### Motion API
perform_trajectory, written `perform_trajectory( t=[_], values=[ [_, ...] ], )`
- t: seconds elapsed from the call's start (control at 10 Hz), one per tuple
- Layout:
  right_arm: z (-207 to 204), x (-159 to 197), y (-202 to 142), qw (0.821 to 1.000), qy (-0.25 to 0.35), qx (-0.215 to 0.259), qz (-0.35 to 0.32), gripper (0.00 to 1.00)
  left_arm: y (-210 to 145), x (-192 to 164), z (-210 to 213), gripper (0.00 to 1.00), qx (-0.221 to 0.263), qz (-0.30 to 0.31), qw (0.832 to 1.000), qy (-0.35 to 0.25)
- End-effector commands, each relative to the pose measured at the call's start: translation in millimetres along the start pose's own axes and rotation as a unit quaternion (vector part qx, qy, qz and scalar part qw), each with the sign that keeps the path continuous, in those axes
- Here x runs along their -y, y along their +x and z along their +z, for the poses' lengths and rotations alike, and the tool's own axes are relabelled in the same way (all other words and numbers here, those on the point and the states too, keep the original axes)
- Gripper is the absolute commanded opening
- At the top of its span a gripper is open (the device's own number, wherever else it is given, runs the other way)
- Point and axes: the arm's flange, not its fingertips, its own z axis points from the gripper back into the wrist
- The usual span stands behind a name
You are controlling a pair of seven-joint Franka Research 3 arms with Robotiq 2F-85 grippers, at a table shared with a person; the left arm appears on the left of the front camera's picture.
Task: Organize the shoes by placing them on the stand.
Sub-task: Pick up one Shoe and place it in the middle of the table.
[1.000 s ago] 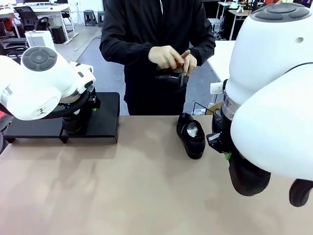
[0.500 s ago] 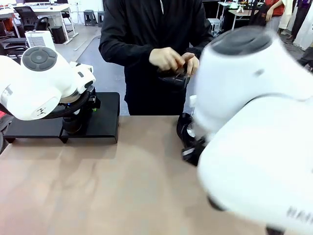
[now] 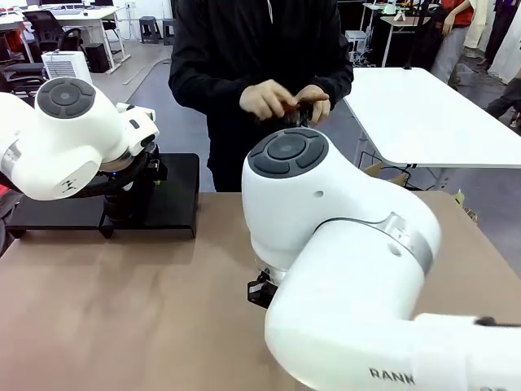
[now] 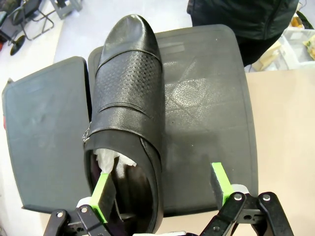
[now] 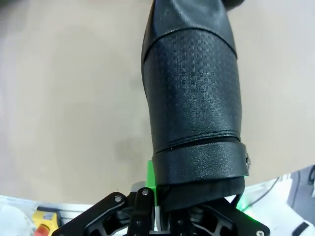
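Observation:
In the left wrist view one black shoe (image 4: 125, 108) stands on the matte-black stand (image 4: 206, 98) with white paper in its opening. My left gripper (image 4: 160, 186) is open: one green pad (image 4: 102, 189) sits inside the shoe's opening and the other is outside, over the stand. My right gripper (image 5: 196, 191) is shut on the heel end of a second black shoe (image 5: 192, 83), toe pointing away over the brown tabletop. Across the table, the person's hands hold another dark shoe (image 3: 299, 106). The stand (image 3: 175, 191) lies at the table's far left.
My right arm (image 3: 326, 244) reaches across the middle of the brown table (image 3: 122, 309) and hides much of it. A white table (image 3: 423, 114) stands at the back right. Bare tabletop lies in front of the stand.
My right arm has swept from the right edge leftward across the middle, covering the spot where a shoe lay on the table. The left arm has stayed still.

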Motion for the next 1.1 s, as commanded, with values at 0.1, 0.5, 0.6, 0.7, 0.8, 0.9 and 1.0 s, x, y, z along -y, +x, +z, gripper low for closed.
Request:
perform_trajectory(
  t=[0.1, 0.5, 0.6, 0.7, 0.8, 0.9, 1.0],
  values=[
    [-19, -13, 15, 0.998, 0.012, -0.05, 0.04, 0.0, 1, -1, 1, 1.0, 0.006, 0.001, 1.0, -0.001],
    [-38, -13, 20, 0.996, 0.019, -0.069, 0.047, 0.12, 1, -1, 1, 1.0, 0.006, 0.001, 1.0, -0.001],
    [-42, -13, 22, 0.996, 0.018, -0.069, 0.056, 0.3, 1, -1, 1, 1.0, 0.006, 0.001, 1.0, -0.001],
    [-48, -12, 24, 0.996, 0.022, -0.075, 0.054, 0.48, 1, -1, 1, 1.0, 0.006, 0.001, 1.0, -0.001],
    [-51, -11, 24, 0.995, 0.023, -0.076, 0.052, 0.66, 1, -1, 1, 1.0, 0.006, 0.001, 1.0, -0.001],
    [-51, -10, 24, 0.996, 0.024, -0.073, 0.052, 0.84, 1, -1, 1, 1.0, 0.006, 0.001, 1.0, -0.001],
    [-48, -8, 23, 0.996, 0.03, -0.069, 0.044, 1.0, 1, -1, 1, 1.0, 0.006, 0.001, 1.0, -0.001]
  ],
)
